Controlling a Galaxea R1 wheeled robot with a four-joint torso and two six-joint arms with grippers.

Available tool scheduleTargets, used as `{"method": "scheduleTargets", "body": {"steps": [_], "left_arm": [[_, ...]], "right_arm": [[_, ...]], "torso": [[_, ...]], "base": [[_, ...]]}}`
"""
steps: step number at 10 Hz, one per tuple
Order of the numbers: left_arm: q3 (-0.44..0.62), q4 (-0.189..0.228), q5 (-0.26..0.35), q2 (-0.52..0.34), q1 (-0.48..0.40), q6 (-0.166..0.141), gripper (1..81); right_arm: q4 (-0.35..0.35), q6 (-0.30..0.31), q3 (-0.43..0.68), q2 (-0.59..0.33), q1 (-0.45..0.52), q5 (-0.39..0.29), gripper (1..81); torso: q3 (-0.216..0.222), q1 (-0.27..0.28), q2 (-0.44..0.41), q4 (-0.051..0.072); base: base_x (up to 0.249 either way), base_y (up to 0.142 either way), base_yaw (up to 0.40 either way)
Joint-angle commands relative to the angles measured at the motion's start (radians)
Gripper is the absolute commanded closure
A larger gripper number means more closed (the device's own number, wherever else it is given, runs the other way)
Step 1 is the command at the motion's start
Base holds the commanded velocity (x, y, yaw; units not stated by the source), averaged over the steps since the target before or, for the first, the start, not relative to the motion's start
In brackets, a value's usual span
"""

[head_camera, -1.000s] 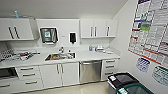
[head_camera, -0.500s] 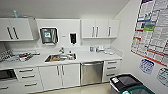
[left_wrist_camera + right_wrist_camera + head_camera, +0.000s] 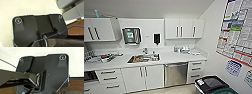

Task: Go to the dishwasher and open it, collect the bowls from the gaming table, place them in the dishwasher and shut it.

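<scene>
White kitchenette cabinets line the far wall, and the dishwasher [image 3: 176,74] sits closed under the counter [image 3: 166,58], right of the sink [image 3: 143,58]. It looms slightly larger than before. Whether either gripper is open, I cannot tell.

Stainless-steel dishwasher [image 3: 176,74] sits closed under the white counter, right of the sink, between white cabinet doors and drawers.
</scene>
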Motion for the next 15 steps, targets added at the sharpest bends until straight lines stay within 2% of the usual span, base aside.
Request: {"method": "scheduleTargets", "body": {"steps": [1, 5, 15], "left_arm": [[0.009, 0.000, 0.047, -0.012, -0.062, 0.006, 1.0], [0.009, 0.000, 0.047, -0.011, -0.062, 0.006, 1.0], [0.009, 0.000, 0.047, -0.011, -0.062, 0.006, 1.0]], "right_arm": [[-0.009, -0.005, 0.010, -0.019, 0.050, -0.045, 1.0], [-0.009, -0.005, 0.010, -0.019, 0.052, -0.045, 1.0], [-0.009, -0.005, 0.009, -0.016, 0.052, -0.047, 1.0]], "torso": [[0.000, 0.000, 0.000, 0.000], [0.000, 0.000, 0.000, 0.000], [0.000, 0.000, 0.000, 0.000]], "base": [[0.103, 0.000, 0.000], [0.103, 0.031, 0.000], [0.104, 0.076, 0.000]]}}
